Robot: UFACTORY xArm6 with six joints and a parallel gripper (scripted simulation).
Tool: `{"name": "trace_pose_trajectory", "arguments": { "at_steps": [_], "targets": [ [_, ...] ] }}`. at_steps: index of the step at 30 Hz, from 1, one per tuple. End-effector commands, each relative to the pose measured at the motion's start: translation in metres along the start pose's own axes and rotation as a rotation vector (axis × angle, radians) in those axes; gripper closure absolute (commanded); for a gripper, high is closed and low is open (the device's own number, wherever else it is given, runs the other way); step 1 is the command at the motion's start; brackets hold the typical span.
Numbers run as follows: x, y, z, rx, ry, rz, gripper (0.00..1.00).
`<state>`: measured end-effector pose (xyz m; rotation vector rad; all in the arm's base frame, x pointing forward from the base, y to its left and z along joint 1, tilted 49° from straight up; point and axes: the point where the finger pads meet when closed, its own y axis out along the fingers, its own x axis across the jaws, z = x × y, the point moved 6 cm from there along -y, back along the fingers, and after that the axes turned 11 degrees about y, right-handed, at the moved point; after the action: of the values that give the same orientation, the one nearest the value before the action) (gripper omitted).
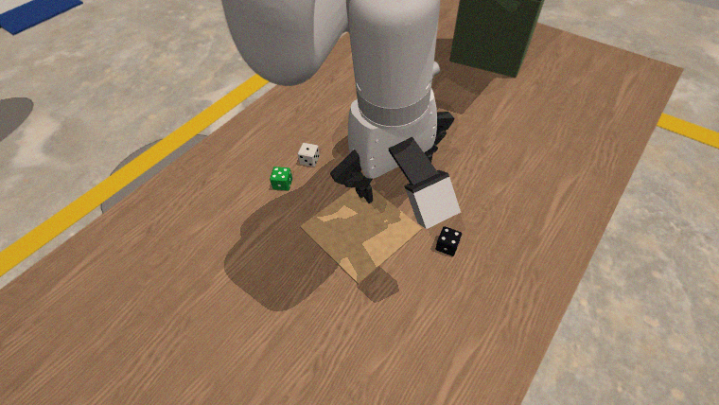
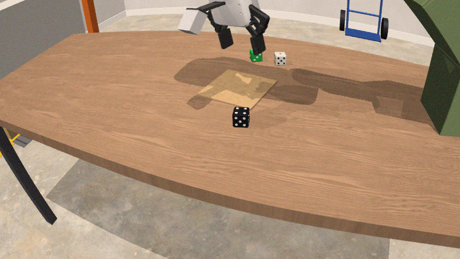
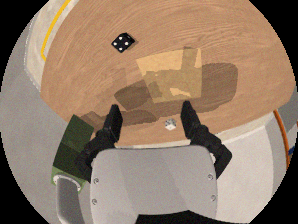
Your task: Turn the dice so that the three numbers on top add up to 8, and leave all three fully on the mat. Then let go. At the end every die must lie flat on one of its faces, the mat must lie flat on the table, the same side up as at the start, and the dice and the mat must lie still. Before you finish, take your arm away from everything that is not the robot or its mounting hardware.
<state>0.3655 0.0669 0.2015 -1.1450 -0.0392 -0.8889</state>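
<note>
A black die (image 1: 447,240) (image 2: 241,117) (image 3: 123,43) lies flat beside the mat, four pips up. A green die (image 1: 280,178) (image 2: 256,55), seemingly five up, and a white die (image 1: 308,154) (image 2: 279,59) (image 3: 170,124), one up, lie on the table off the mat's other side. The green die is partly behind a finger in the exterior view and not visible in the wrist view. The tan mat (image 1: 394,243) (image 2: 230,96) (image 3: 150,65) lies flat, bare and shadowed. My gripper (image 2: 241,46) (image 3: 150,110) is open and empty, above the table; one fingertip is hidden in the top view.
A dark green box-like object (image 1: 495,37) (image 2: 445,96) (image 3: 73,145) stands on the wooden table (image 1: 166,311) (image 2: 160,144). A pale block on a black bracket sticks out from the gripper's side.
</note>
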Motion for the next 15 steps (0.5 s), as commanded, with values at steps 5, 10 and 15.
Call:
{"name": "trace_pose_trajectory", "arguments": {
  "at_steps": [5, 10, 15],
  "targets": [
    [0.063, 0.006, -0.057, 0.042, 0.270, 0.037, 0.00],
    [0.079, 0.004, -0.074, 0.058, 0.339, 0.030, 0.00],
    [0.113, -0.005, -0.118, 0.105, 0.498, -0.004, 0.00]
  ]
}}
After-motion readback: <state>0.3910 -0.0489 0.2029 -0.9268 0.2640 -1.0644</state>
